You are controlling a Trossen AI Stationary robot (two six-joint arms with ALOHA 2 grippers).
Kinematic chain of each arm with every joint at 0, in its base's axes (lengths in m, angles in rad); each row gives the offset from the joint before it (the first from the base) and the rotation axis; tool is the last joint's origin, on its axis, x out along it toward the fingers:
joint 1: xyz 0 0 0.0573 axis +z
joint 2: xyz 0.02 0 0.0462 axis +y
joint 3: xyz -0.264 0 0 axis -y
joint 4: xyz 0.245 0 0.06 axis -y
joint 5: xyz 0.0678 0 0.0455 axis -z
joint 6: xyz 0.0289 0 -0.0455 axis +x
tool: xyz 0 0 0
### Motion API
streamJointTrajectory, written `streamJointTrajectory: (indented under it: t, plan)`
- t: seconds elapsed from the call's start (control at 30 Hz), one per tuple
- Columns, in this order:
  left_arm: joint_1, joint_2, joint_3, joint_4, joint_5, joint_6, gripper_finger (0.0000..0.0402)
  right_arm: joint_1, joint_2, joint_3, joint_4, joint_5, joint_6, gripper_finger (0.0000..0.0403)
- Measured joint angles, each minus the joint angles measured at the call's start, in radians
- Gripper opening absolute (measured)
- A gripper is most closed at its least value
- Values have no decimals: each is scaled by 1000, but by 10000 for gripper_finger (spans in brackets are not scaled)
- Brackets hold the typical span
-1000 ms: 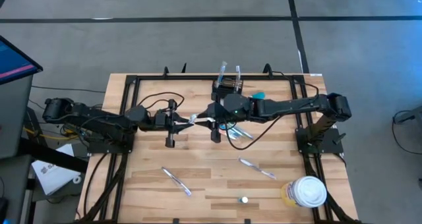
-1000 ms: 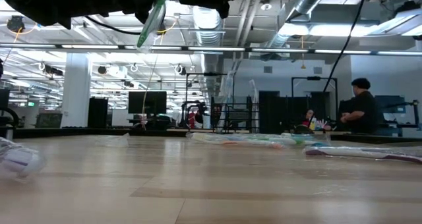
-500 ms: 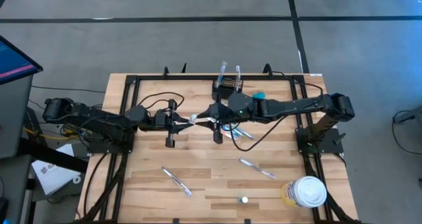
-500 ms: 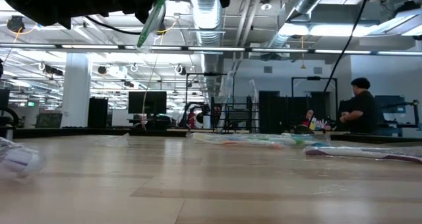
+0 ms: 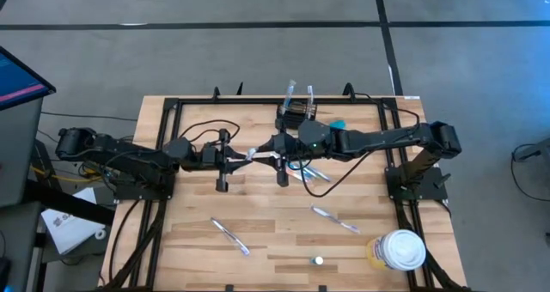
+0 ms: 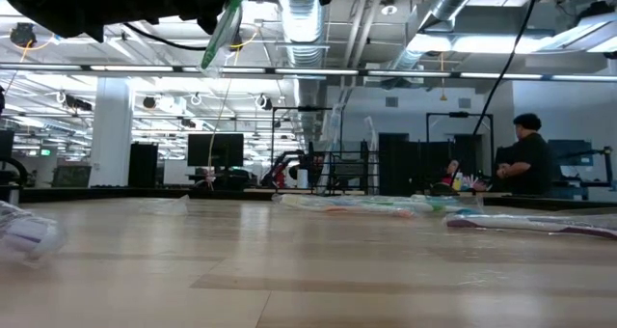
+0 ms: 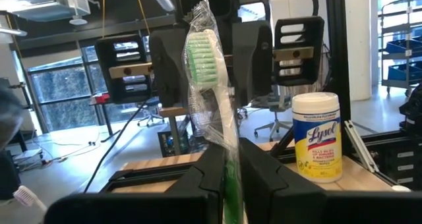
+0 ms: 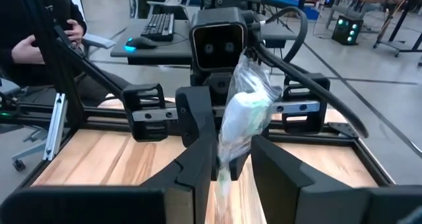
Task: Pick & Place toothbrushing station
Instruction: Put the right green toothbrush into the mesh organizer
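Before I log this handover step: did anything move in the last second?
Only a little. The right arm's forearm shifted slightly toward the table's right edge in the high view, with the right gripper staying at the wrapped toothbrush. The left gripper kept its fingers shut on that toothbrush. The black mesh holder and the Lysol tub did not move.

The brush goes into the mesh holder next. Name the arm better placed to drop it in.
Probably right: the holder stands close by the right end effector, farther from the left end effector, which grips the toothbrush held out between them.
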Motion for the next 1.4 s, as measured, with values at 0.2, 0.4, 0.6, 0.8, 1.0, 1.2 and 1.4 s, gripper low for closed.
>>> streamJointTrajectory:
  t: [0.2,0.4,0.6,0.8,1.0,1.2,1.4]
  plan:
    - [0,0,0,4,0,0,18,0,5,0,9,0,0,98]
    - [0,0,0,10,-3,0,18,0,23,-1,44,0,0,98]
    - [0,1,1,14,-8,0,18,-1,56,-1,96,2,0,98]
    - [0,1,0,11,-8,0,18,-4,68,0,107,3,0,97]
    - [0,1,1,8,-8,0,18,-5,68,0,106,3,1,47]
    - [0,2,1,0,-8,3,35,-7,68,0,87,0,12,15]
    - [0,2,0,1,-8,-2,57,-8,57,2,53,0,16,8]
